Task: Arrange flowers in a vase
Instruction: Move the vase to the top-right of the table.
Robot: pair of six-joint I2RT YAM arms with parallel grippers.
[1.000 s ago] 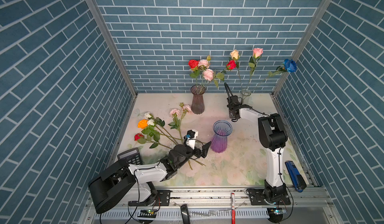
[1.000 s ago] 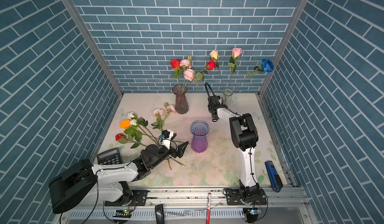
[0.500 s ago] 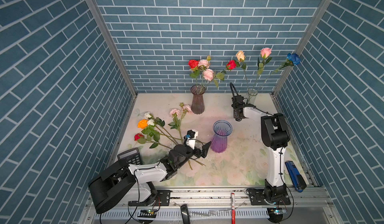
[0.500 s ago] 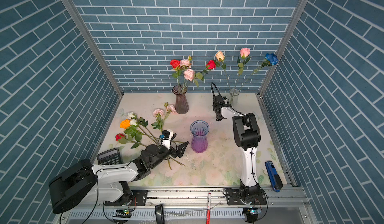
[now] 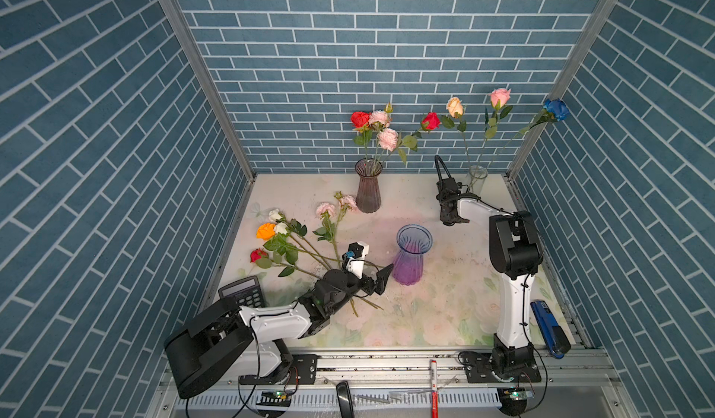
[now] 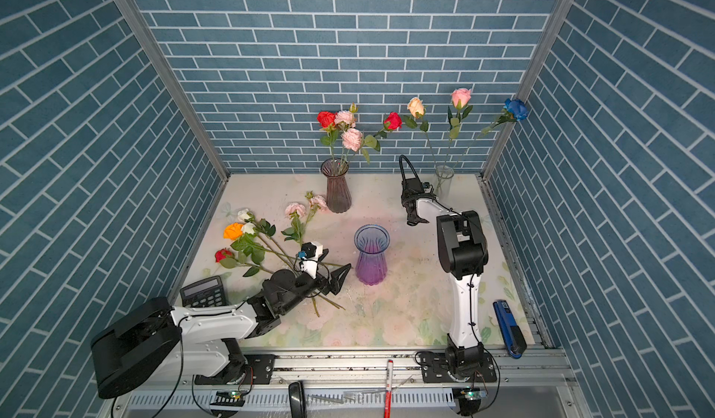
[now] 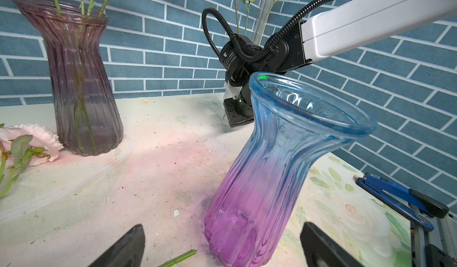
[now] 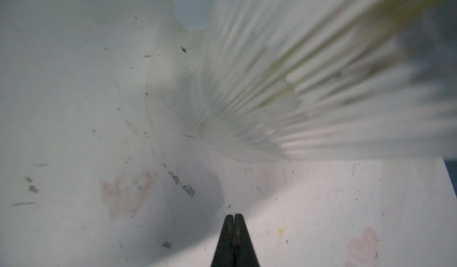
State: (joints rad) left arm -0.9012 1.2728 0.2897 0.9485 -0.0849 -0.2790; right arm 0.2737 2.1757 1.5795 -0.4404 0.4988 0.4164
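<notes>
Along the left edge of the table [image 5: 445, 319], the loose flowers [image 5: 294, 238] lie fanned out. Blooms point to that edge and stem ends bunch toward the front middle, probably so they can be picked one by one from a single spot. More flowers already stand in vases on the back edge: several in the dark vase [image 5: 368, 187] at back middle, and three in the clear vase [image 5: 476, 176] near the back right corner. The blue-purple vase [image 5: 412, 255] stands upright mid-table and empty, so it is likely the next to fill.

The left gripper [image 5: 379, 278] hovers well above the stem ends, just beside that vase. Its fingers are spread fully wide and hold nothing. In the left wrist view a stem end [image 7: 178, 259] shows between the fingertips [image 7: 123, 248]. The left arm reaches forward from the front left corner, forearm nearly level.

The right gripper [image 8: 234, 218] has its tips pressed together and is empty. It points down at bare table just beside the clear vase. The right arm stands upright at the front right, forearm stretched toward the back edge.

A calculator [image 5: 243, 294] sits at the front left corner and a stapler [image 5: 549, 329] by the front right corner.
</notes>
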